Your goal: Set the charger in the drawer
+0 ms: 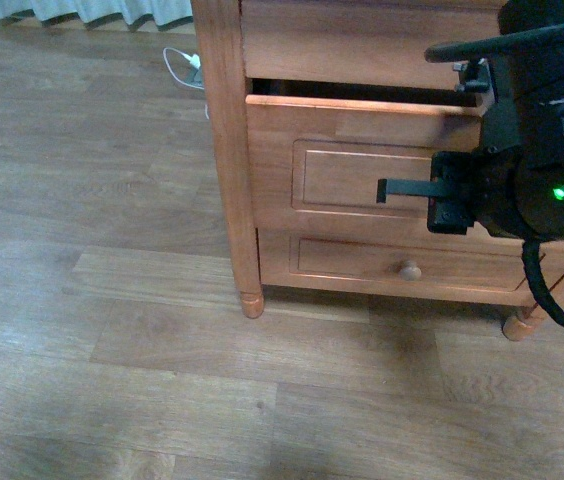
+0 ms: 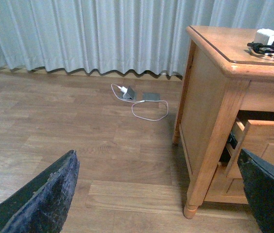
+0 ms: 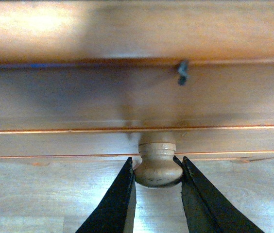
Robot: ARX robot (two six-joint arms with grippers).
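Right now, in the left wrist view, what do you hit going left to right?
Dark gripper finger → white plug on the floor → flat grey plate → nightstand's front leg → white adapter on the nightstand top. The drawer and the other finger overlap at the right edge, so they are left out.

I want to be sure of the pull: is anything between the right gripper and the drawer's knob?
Nothing visible. The right gripper grips the knob on both sides, with no gap showing; the drawer stands open only a crack.
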